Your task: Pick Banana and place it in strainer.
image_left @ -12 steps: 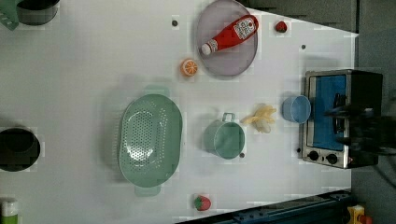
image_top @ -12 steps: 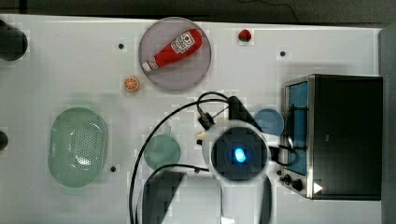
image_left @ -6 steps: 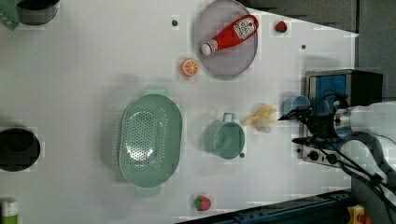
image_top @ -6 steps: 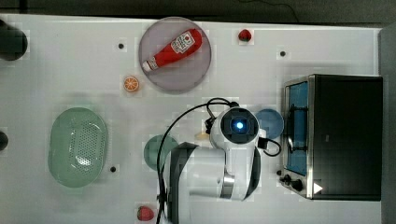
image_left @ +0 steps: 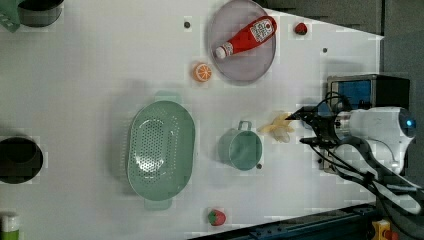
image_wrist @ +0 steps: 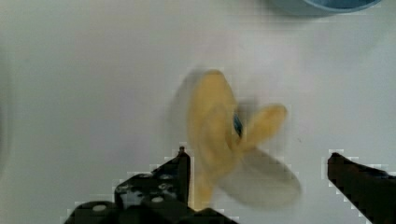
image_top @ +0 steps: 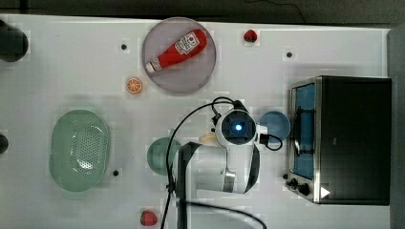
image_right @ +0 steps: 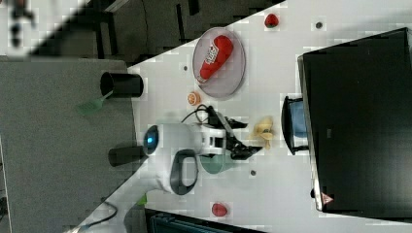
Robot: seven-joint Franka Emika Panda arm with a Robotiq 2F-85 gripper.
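I am holding my claw (image_wrist: pixel 257 186) wide and empty over the Banana (image_wrist: pixel 224 135) lying mid-frame in the wrist view; I should be straddling it squarely before closing.

You see a white, rounded arm (image_left: pixel 380 125) with a glowing blue light, black looping cables and a black gripper (image_left: pixel 312 127).

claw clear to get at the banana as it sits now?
Probably yes. The claw is open beside the banana, which lies on bare table between the green cup and the blue bowl; nothing sits between them.
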